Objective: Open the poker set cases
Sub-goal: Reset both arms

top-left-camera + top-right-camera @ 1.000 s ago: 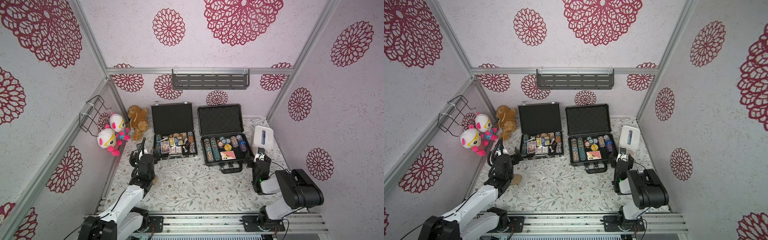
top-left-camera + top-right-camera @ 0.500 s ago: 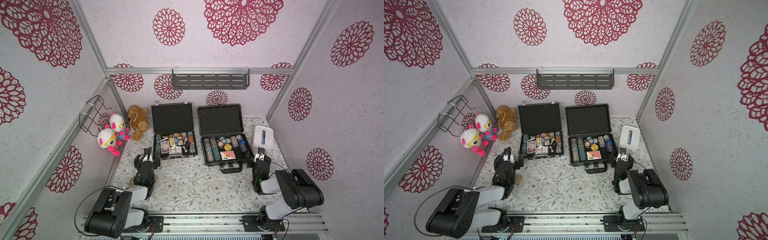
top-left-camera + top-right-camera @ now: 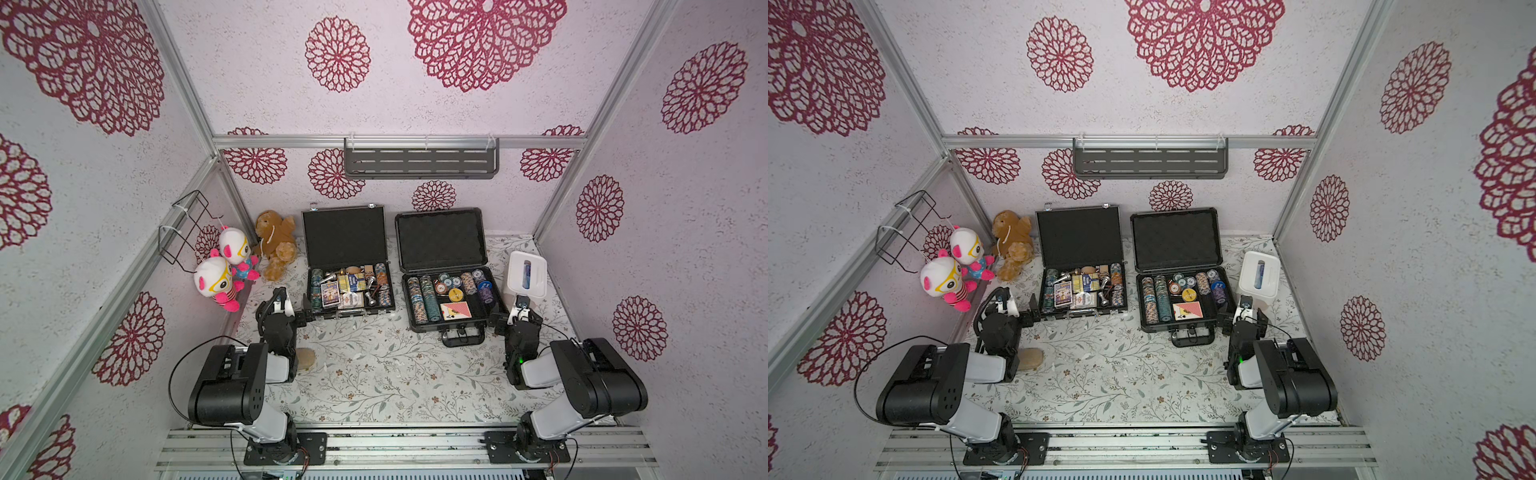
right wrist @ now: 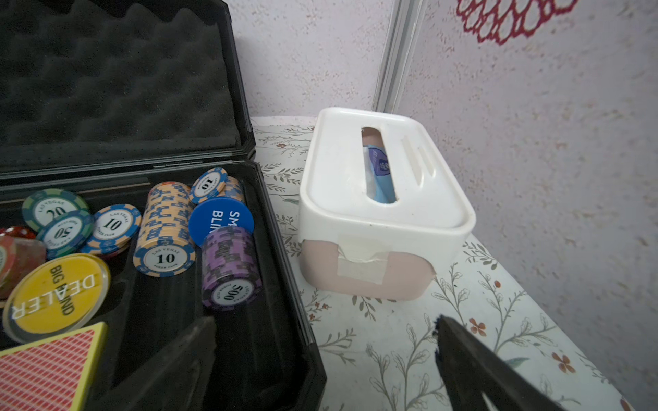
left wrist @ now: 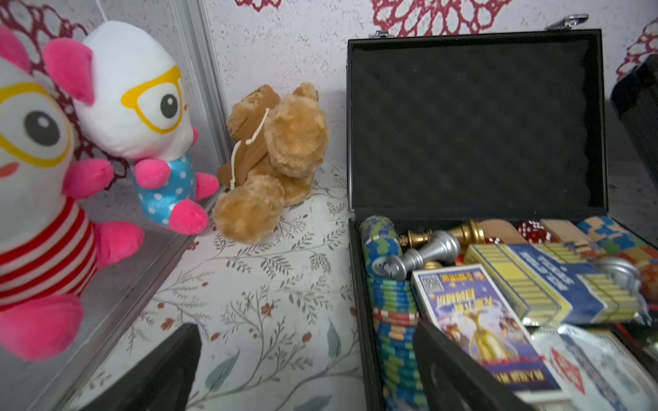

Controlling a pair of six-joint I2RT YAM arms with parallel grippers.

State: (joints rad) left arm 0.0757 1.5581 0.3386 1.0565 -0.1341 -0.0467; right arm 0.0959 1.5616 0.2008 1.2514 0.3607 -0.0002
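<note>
Both pincers stand apart and empty: left gripper [image 5: 306,331] at the near left corner of the slim black case [image 3: 345,237], right gripper [image 4: 324,320] at the right edge of the thicker case [image 3: 440,241]. Each lies long-side across my table [image 3: 374,374], standing open. Only top views show both together; the right wrist view reads the chips [image 4: 163,245]. I judge the task still under way.

2 black-and-white arms [image 3: 226,386] with looping black cables [image 3: 170,380].

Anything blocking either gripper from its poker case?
Nothing visible: left gripper, open, sits at the front corner of the slim black case; right gripper, open, beside the dark-grey case. Both lids already up.
</note>
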